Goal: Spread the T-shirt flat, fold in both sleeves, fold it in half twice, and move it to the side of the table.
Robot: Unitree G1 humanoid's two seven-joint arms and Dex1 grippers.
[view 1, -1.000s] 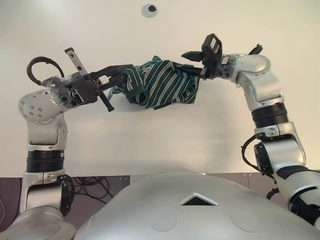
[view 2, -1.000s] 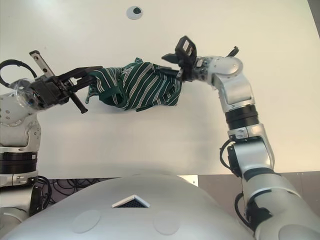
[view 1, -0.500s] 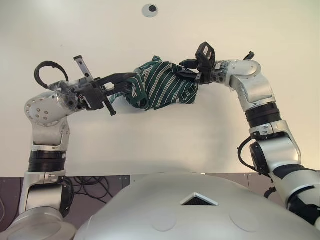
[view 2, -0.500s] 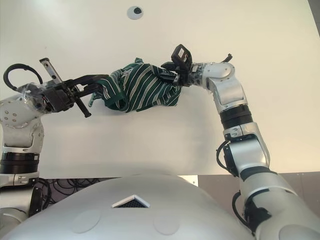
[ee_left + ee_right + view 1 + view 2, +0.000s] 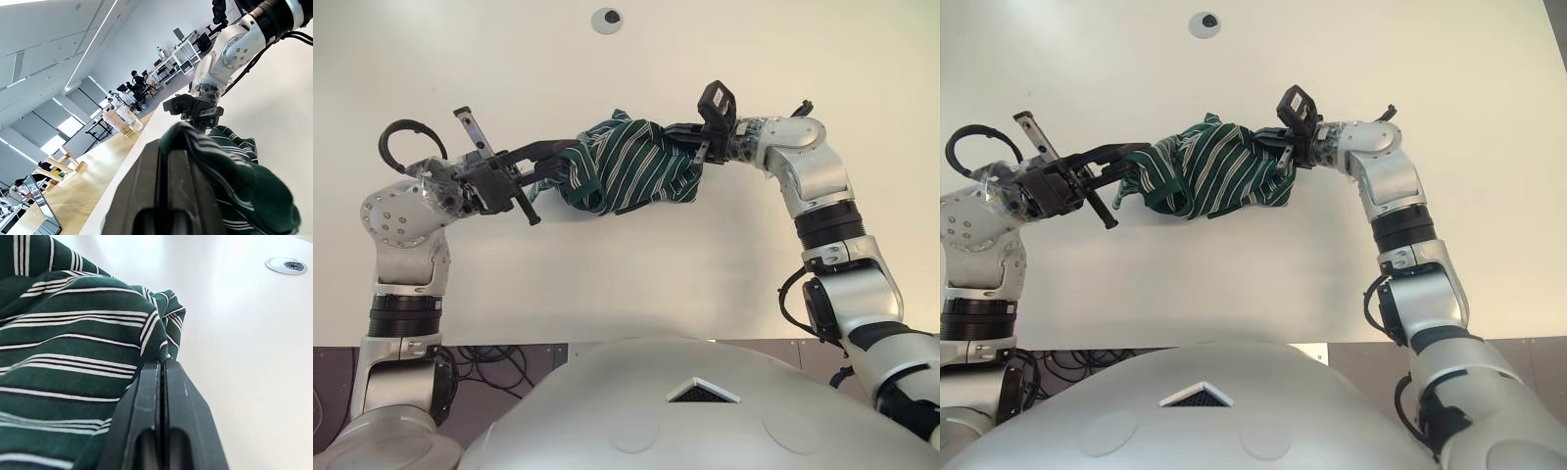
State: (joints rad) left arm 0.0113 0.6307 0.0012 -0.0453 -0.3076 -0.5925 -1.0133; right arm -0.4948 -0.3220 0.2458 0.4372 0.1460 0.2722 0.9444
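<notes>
T-shirt [image 5: 626, 171], green w/ white stripes, is a crumpled bundle strung between both grippers over the far-middle of the white table [image 5: 607, 264]. No part is spread flat and no sleeve can be picked out. Can't tell if the bundle's underside rests on the tabletop or hangs just above it.

L gripper [image 5: 566, 157] is at the shirt's left end, fingers clamped w/ cloth draped over the tips. In the left wrist view the fabric wraps over the finger ends. R gripper [image 5: 685, 142] is at the shirt's upper right edge. In the right wrist view the fingers [image 5: 146, 406] are pressed tight together, pinching a striped fold at the tip.

Vs 1.0 s ago: L gripper has barely moved. R gripper has come down slightly and closed its fingers on the cloth. Vs 0.5 s ago: R fingers have closed, L grip as before, bundle in the same spot.

Round cable grommet [image 5: 606, 20] sits in the table at the far edge, well apart from the shirt.
</notes>
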